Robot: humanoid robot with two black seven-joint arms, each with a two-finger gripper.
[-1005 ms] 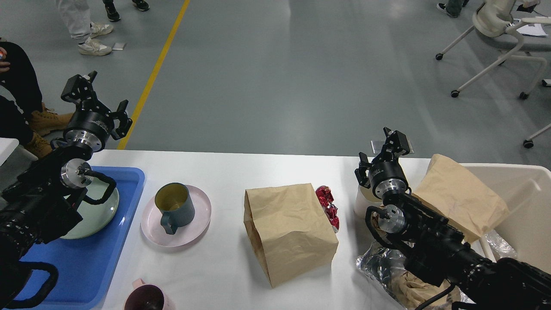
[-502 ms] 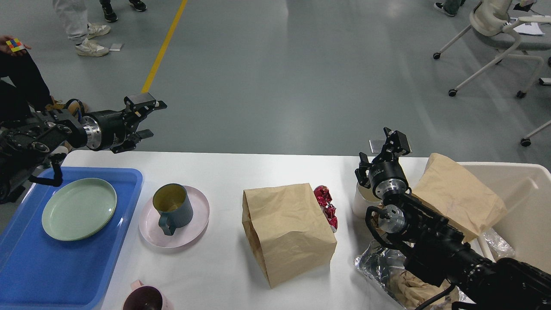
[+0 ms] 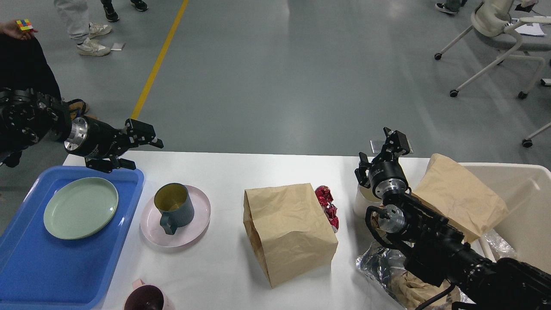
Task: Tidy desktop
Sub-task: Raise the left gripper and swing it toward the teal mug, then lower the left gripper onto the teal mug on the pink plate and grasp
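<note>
The white desktop (image 3: 224, 172) holds a pink plate (image 3: 200, 217) with a dark teal mug (image 3: 174, 206) on it, a brown paper bag (image 3: 288, 232) lying in the middle, red foil wrappers (image 3: 327, 204) beside the bag, and a white cup (image 3: 360, 200). My left gripper (image 3: 146, 154) is open and empty. It points right, above the table's far edge near the blue tray's corner. My right gripper (image 3: 381, 146) is open and empty, held just above the white cup.
A blue tray (image 3: 51, 262) at the left holds a green plate (image 3: 81, 207). A beige bin (image 3: 525, 202) at the right holds a second paper bag (image 3: 460, 193). Crumpled plastic and brown paper (image 3: 383, 269) lie under my right arm. A maroon mug (image 3: 144, 299) is at the front edge.
My left arm has swung off the blue tray toward the back, uncovering the green plate. Its gripper now points right and sits lower, at the table's far edge. The right arm has not moved.
</note>
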